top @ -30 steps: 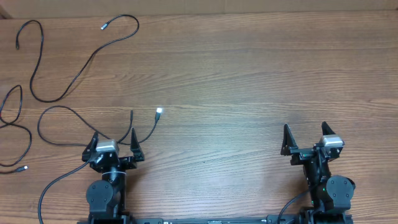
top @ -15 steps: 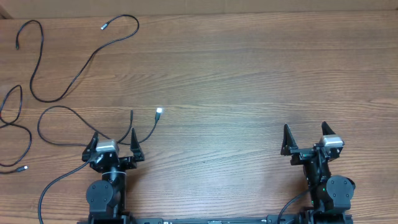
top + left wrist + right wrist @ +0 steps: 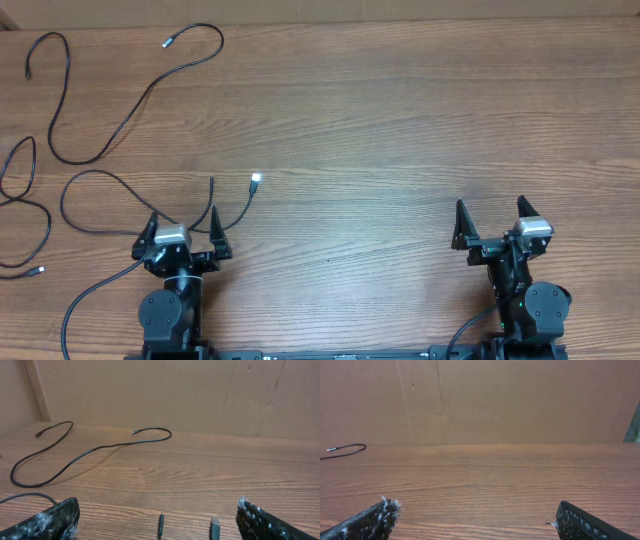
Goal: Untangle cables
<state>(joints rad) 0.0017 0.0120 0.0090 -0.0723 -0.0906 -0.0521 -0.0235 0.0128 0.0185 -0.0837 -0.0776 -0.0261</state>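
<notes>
Sprawling loose on the wooden table (image 3: 400, 120), the cables (image 3: 75, 162) lie ahead of and out to the left of the left gripper (image 3: 183, 216), and two plug ends (image 3: 255, 180) sit just ahead of its fingertips, one of them glinting. The left gripper's jaws are spread wide and hold nothing. The right gripper (image 3: 490, 206), well to the right of the left gripper, is also wide apart and empty.

The counter (image 3: 400, 120) is brown with a horizontal wood-grain pattern. The cables (image 3: 150, 90) are black; their plug tips (image 3: 167, 42) are silvery. The gripper fingers (image 3: 50, 520) are black, speckled white.
</notes>
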